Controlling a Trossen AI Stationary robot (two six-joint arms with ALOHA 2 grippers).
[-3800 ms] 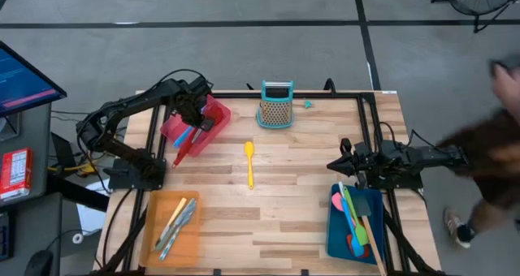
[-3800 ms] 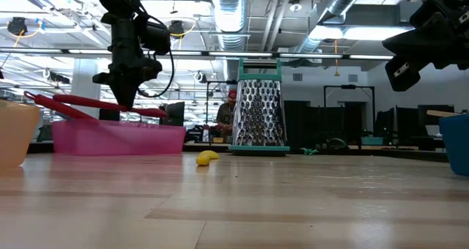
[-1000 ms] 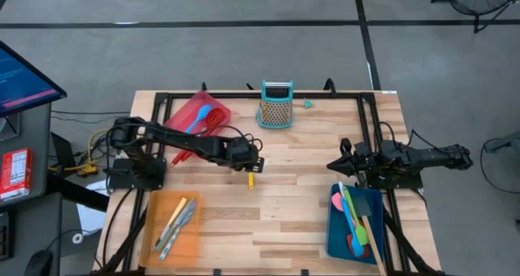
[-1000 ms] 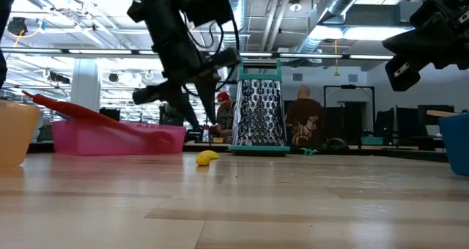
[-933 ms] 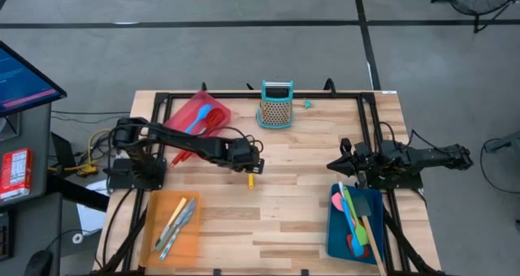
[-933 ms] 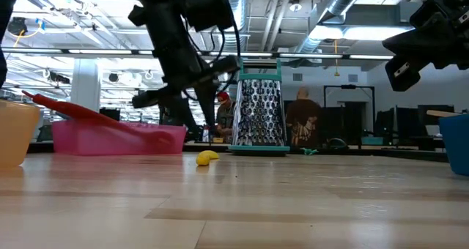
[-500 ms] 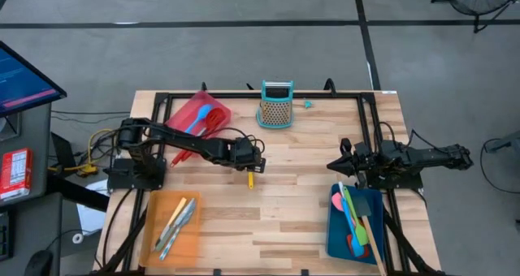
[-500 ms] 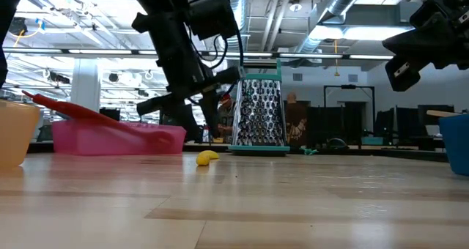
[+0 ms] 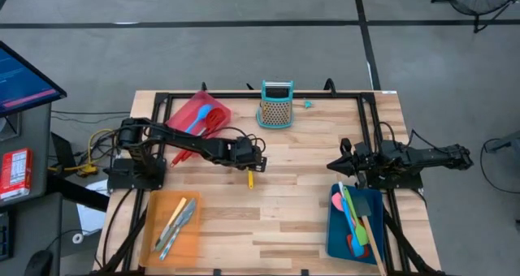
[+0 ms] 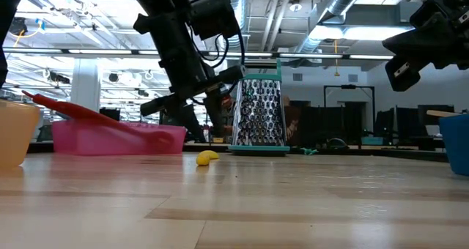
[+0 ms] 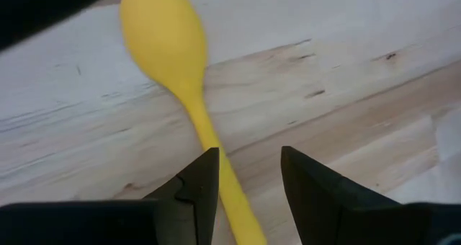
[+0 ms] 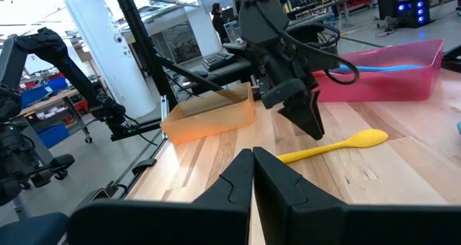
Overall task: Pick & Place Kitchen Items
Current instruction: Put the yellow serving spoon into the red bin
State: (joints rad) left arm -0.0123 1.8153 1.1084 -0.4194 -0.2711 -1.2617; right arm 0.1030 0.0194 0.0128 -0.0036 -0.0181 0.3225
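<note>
Wooden surface (image 9: 301,203): left gripper (image 11: 245,180) low over yellow spoon (image 9: 249,164), jaws open astride its handle. Right gripper (image 12: 253,174) parked at right edge, jaws closed.

spoon (image 11: 173,65): yellow | table (image 9: 301,203): light wood | fingers (image 11: 198,184): black

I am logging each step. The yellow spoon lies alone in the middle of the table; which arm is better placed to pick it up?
The left. The left gripper hangs open right over the yellow spoon, its handle between the fingers. The right gripper, shut, waits at the table's right side near the blue tray.
</note>
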